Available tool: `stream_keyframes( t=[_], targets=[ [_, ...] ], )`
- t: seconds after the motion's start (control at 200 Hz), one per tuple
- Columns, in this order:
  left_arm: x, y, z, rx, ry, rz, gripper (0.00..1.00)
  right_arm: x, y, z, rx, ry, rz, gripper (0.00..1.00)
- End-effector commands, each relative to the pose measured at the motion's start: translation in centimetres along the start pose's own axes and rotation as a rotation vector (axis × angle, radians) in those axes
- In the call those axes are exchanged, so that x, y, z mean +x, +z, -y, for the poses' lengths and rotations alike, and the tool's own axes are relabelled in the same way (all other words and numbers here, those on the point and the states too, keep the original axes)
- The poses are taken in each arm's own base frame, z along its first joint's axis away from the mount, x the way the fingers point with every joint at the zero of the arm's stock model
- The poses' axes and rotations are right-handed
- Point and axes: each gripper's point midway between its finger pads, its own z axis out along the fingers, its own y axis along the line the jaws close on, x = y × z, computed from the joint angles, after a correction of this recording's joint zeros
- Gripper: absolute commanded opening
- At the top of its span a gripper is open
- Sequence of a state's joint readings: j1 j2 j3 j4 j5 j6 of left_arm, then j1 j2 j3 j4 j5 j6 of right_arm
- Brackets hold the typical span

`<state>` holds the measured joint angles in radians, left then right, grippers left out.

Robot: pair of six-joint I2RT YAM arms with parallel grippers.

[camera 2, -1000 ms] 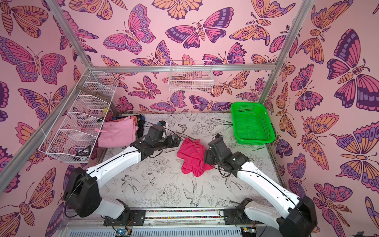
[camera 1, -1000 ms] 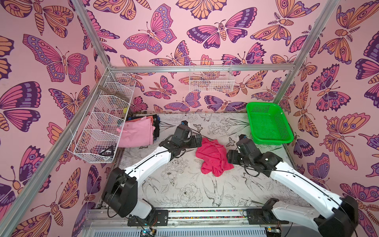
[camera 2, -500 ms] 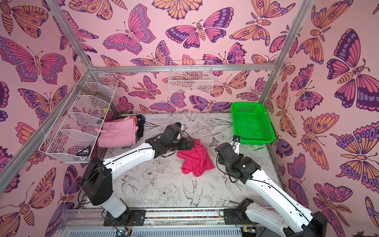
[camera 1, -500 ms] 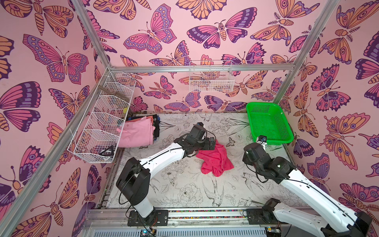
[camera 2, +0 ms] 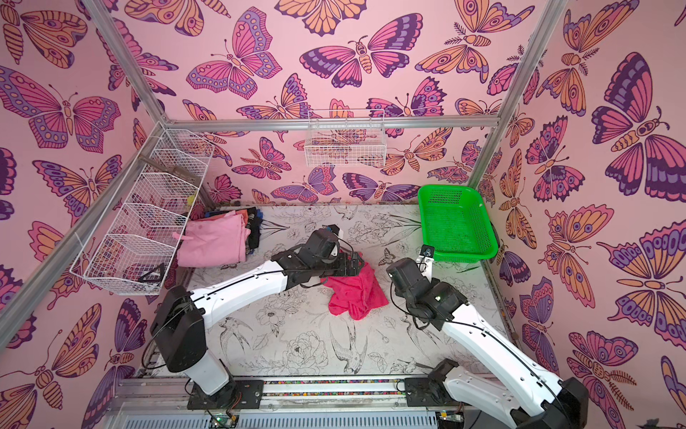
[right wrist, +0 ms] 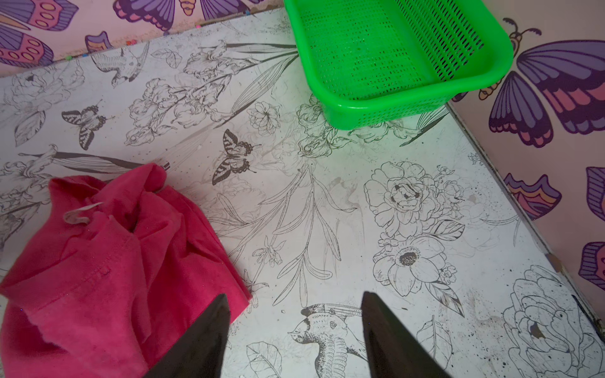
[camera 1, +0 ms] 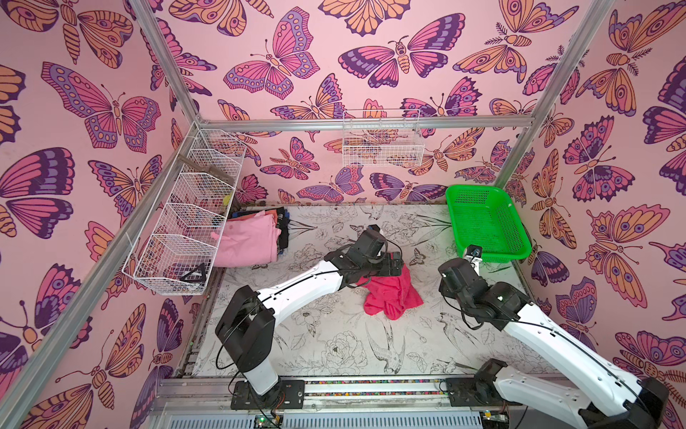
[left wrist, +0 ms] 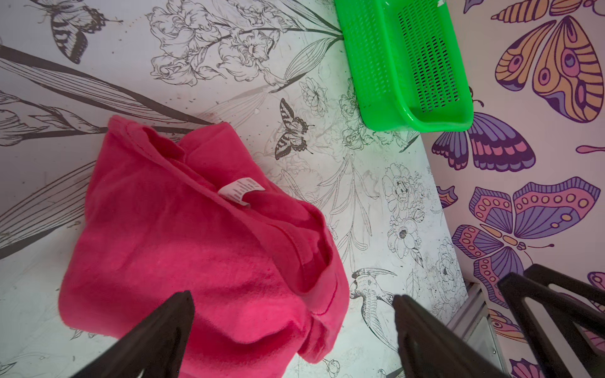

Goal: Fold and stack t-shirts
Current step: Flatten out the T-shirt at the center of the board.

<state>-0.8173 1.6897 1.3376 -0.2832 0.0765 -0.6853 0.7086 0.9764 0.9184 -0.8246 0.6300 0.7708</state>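
Floral-print table [camera 1: 334, 345] | crimson t-shirt [camera 1: 393, 293] crumpled mid-table | light pink t-shirt [camera 1: 248, 241] folded, far left corner (atop dark shirts [camera 1: 284, 230]) | left gripper [left wrist: 292, 297] spread wide above crimson t-shirt | right gripper [right wrist: 295, 295] jaws apart, empty, beside it

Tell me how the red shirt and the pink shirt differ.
Colour: the red shirt is deep crimson; the pink shirt is pale.
Shape: the red shirt is a crumpled heap; the pink shirt is folded flat.
Place: the red shirt lies alone in the middle of the table; the pink shirt tops a pile of other clothes in the far corner.
Both are plain soft cloth.
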Motion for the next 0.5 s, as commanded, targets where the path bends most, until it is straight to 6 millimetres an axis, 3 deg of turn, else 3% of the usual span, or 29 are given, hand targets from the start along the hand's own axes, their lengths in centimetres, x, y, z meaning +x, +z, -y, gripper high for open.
stream_keyframes(
  t=[0.0, 0.26, 0.496],
  targets=[
    [0.3, 0.8, 0.3, -0.006, -0.008, -0.024, 1.0, -1.1, -1.4, 2.1, 0.048, 0.03, 0.063, 0.66],
    [1.1, 2.1, 0.6, -0.002, -0.026, -0.055, 1.0, -3.0, -4.4, 5.6, 0.094, 0.07, 0.165, 0.66],
    [1.6, 2.8, 1.5, 0.009, -0.035, -0.072, 0.98, -3.1, -4.5, 5.6, 0.093, 0.074, 0.168, 0.65]
  ],
)
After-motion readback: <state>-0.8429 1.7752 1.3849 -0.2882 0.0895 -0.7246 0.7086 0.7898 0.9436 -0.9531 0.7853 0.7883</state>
